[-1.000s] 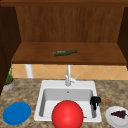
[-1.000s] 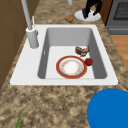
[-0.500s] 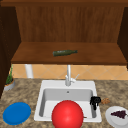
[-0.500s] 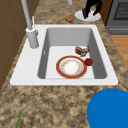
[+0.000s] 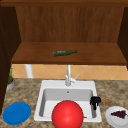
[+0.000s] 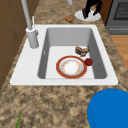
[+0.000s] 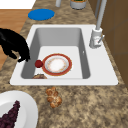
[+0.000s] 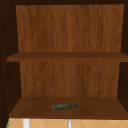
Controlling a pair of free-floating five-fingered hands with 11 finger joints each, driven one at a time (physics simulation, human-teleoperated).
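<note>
As right hand (image 7: 15,47) hangs over sink (image 7: 62,28) rim, fingers curled empty, small red ball (image 7: 38,63) lies just below

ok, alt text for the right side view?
A black hand hovers with curled fingers over the sink's left edge, just above a small red ball beside a red-rimmed plate in the basin. A pastry lies on the counter.

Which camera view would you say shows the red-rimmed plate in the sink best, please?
The left side view: the plate lies flat on the sink floor, whole rim and pale centre clear. The right side view shows the plate nearly as well, a black hand hanging over the sink's edge close by. In the front view a red ball covers it.
</note>
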